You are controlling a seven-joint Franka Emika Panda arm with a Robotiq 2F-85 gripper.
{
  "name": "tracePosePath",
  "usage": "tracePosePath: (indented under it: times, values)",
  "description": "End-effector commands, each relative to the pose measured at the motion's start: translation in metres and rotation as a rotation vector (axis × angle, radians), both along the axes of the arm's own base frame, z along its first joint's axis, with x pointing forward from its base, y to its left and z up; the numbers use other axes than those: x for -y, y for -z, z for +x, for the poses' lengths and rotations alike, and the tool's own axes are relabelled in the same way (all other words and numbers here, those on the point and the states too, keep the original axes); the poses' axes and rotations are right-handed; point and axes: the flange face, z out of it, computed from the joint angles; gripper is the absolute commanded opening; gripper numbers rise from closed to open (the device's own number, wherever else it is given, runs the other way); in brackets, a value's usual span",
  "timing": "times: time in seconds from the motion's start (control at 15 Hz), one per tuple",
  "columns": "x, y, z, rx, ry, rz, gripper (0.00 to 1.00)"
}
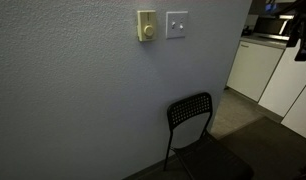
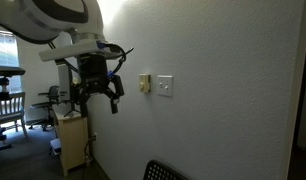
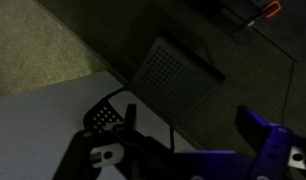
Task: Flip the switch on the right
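The switch [image 1: 177,24] is a white, nearly square wall plate with two small toggles; it also shows in an exterior view [image 2: 165,86]. My gripper [image 2: 98,100] hangs from the arm in the air, away from the wall and off to the side of the switch, not touching it. Its fingers point down and are spread apart with nothing between them. In the wrist view the two fingers of the gripper [image 3: 190,115] frame the floor and a chair below. The switch is out of the wrist view.
A narrower cream plate with a round knob [image 1: 146,26] sits right beside the switch [image 2: 144,84]. A black perforated chair [image 1: 193,120] stands against the wall under the plates [image 3: 178,75]. White cabinets [image 1: 255,68] stand past the wall's corner.
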Motion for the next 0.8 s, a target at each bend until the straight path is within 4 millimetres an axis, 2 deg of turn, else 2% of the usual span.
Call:
tracePosePath:
  times: [0.0, 0.13, 0.27, 0.47, 0.6, 0.73]
  values:
    - [0.000, -0.002, -0.001, 0.003, 0.000, 0.000, 1.00]
    - [0.001, 0.001, -0.003, 0.011, -0.013, 0.004, 1.00]
    - [0.004, 0.004, 0.005, 0.040, -0.135, -0.069, 1.00]
    - [0.014, 0.003, 0.038, 0.056, -0.295, -0.132, 1.00]
    - [0.014, 0.000, 0.057, 0.065, -0.404, -0.162, 1.00]
    - [0.008, -0.005, 0.085, 0.074, -0.514, -0.174, 1.00]
